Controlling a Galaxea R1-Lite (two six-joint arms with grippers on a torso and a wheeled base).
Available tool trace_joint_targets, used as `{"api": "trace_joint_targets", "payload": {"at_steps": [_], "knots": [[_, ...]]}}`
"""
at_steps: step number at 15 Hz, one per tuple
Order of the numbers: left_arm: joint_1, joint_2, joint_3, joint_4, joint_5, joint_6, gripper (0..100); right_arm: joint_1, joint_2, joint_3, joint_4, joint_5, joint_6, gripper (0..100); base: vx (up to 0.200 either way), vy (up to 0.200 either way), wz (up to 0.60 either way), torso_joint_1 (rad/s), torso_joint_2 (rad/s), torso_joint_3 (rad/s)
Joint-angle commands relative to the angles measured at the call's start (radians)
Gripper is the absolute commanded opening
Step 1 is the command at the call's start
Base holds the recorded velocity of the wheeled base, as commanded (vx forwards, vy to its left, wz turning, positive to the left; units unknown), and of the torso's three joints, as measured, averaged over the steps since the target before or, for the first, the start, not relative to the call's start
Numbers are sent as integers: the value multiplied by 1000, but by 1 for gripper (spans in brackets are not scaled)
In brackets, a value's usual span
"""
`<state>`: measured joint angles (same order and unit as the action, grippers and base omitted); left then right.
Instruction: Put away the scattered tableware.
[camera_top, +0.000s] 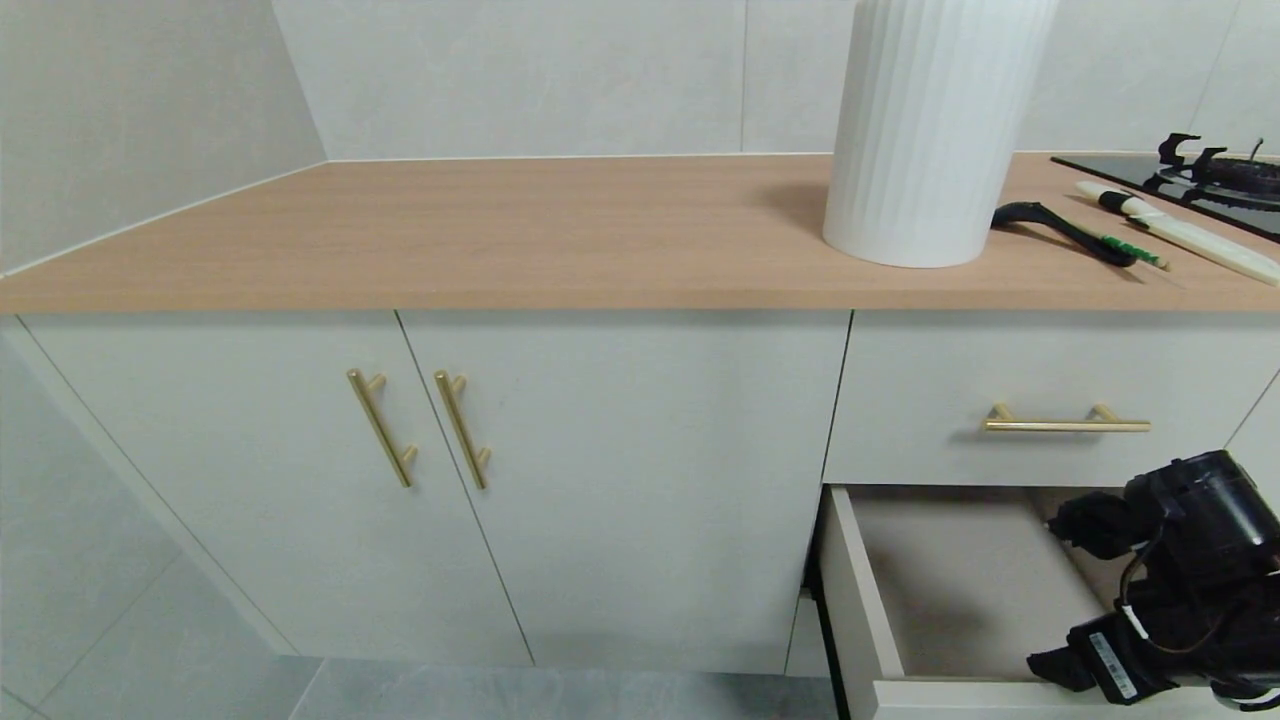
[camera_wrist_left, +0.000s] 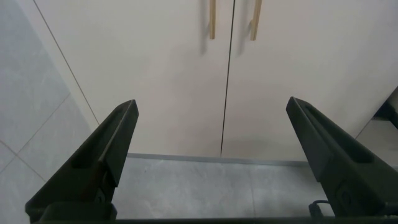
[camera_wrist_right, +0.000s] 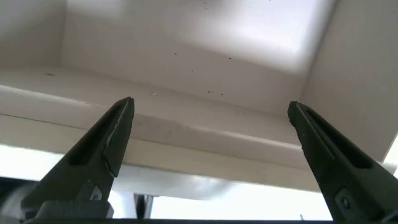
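Left gripper (camera_wrist_left: 211, 107): jaws stood wide apart, nothing held between them; it was aimed forward and slightly downward.

Right gripper (camera_wrist_right: 211, 106): jaws likewise stood wide apart, with nothing between them.

Right arm (camera_top: 1190, 560): sat low at the robot's right, wrist bent, black housing and a loose cable loop facing upward.

Bright, even light; the white vase (camera_top: 935, 130) throws a soft shadow toward nine o'clock on the desk (camera_top: 500, 230); the open drawer (camera_top: 856, 590) is dimmer inside
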<state>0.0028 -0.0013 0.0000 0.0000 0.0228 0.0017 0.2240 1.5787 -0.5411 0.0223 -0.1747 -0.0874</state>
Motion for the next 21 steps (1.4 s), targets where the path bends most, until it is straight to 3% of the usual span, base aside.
{"api": "trace_joint_targets", "payload": {"at_steps": [1,7,11,15,21], "knots": [[0,1,0,0,0,0,100,9,-5,7,64,0,-23,100,0,0,0,0,0,0],[2,1,0,0,0,0,100,77,-45,7,286,-5,-75,100,0,0,0,0,0,0],[0,1,0,0,0,0,100,64,-66,-34,263,-8,-67,100,0,0,0,0,0,0],[0,1,0,0,0,0,100,47,-224,-112,182,6,112,100,0,0,0,0,0,0],[0,1,0,0,0,0,100,46,-454,-163,182,49,104,100,0,0,0,0,0,0]]}}
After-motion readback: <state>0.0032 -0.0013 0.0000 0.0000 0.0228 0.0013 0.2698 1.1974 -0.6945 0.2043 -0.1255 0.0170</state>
